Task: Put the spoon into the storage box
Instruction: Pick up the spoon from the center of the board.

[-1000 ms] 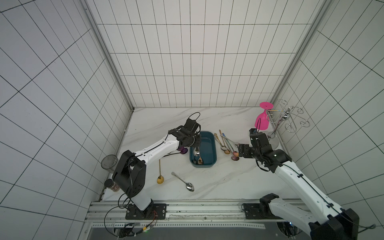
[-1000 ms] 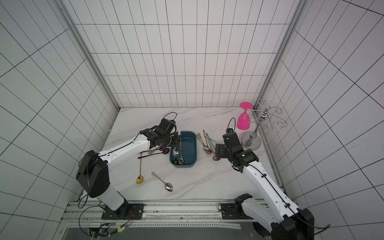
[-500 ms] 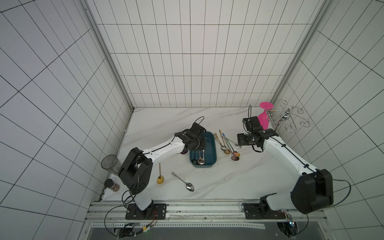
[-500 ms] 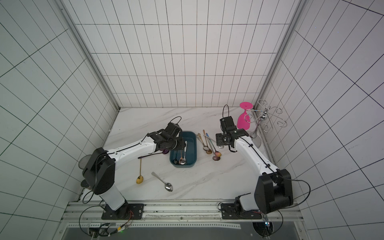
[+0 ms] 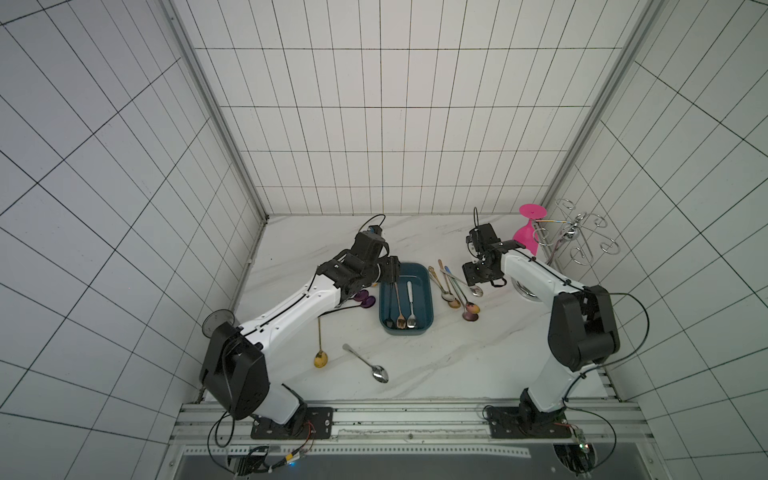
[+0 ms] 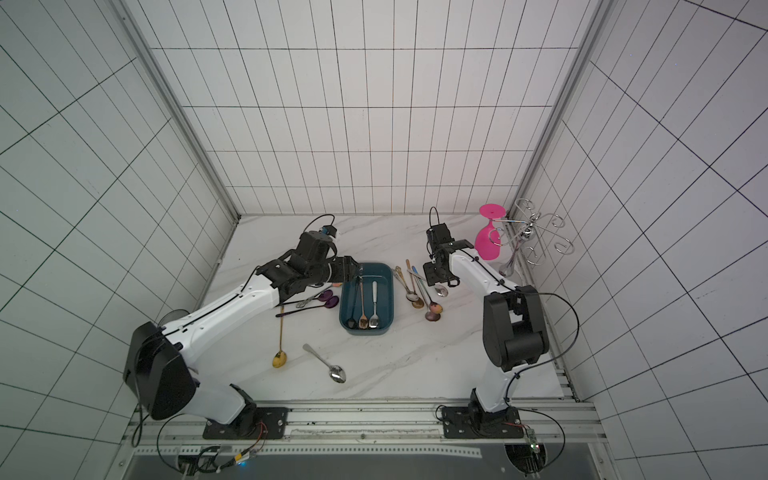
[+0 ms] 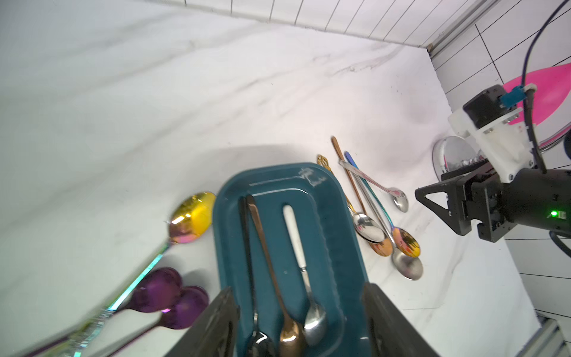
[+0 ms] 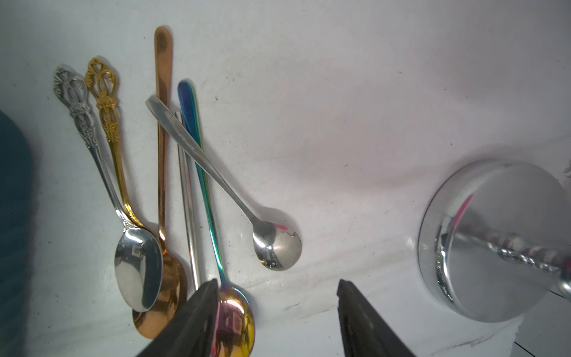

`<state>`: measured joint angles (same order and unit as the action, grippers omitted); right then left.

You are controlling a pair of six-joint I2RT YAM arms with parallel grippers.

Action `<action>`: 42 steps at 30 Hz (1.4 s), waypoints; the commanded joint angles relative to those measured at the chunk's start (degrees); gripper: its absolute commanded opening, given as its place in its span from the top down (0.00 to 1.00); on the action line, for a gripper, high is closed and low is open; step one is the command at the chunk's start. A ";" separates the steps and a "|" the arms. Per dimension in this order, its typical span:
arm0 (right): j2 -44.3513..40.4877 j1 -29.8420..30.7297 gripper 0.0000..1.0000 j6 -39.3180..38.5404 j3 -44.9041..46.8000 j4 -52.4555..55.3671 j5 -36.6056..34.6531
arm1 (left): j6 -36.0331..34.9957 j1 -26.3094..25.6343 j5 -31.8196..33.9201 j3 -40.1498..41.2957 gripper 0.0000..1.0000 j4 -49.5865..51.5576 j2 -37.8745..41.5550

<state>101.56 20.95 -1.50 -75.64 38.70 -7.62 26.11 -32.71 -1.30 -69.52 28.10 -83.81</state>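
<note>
The right gripper (image 8: 276, 282) is spread wide and empty at the bottom edge of its wrist view. One finger (image 8: 191, 321) overlaps the bowl of the rainbow spoon (image 8: 207, 201). Above it in the frame, a round-bowled silver spoon (image 8: 275, 247) lies slantwise over the rainbow spoon and the long copper spoon (image 8: 162, 123). Closing here could pinch two handles at once, or lifting a lower spoon could flip the crossed one away.

The left gripper (image 7: 298, 293) also gapes with nothing in it, low in its frame, straddling the storage box (image 7: 225, 231). The box holds a black spoon (image 7: 247, 247), a rose-gold spoon (image 7: 267, 256) and a white-handled spoon (image 7: 295, 235). A low exit could snag the wall and drag the box.
</note>
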 commanded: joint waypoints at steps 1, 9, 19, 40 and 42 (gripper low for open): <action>2.80 -0.46 0.35 -3.42 -2.10 -1.39 0.25 | -6.99 3.31 -0.52 2.06 0.25 -2.51 3.23; 8.92 -0.47 0.36 -6.85 -4.39 -3.37 1.78 | -12.61 12.92 -4.47 4.42 0.09 -3.93 7.73; 14.11 -0.47 0.39 -7.73 -7.24 -3.85 3.08 | -13.27 22.60 -9.40 5.46 0.03 -4.15 10.03; 18.58 -1.99 0.81 -10.37 -7.55 -2.04 8.34 | -13.29 31.67 -11.49 5.72 0.02 -3.85 12.29; 18.83 -2.59 0.80 -10.50 -7.04 -2.64 8.67 | -13.36 31.69 -11.18 5.90 0.02 -3.99 12.27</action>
<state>118.17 19.99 -11.38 -84.09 34.70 0.43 13.15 -1.34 -12.10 -63.79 24.91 -72.36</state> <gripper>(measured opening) 0.196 0.984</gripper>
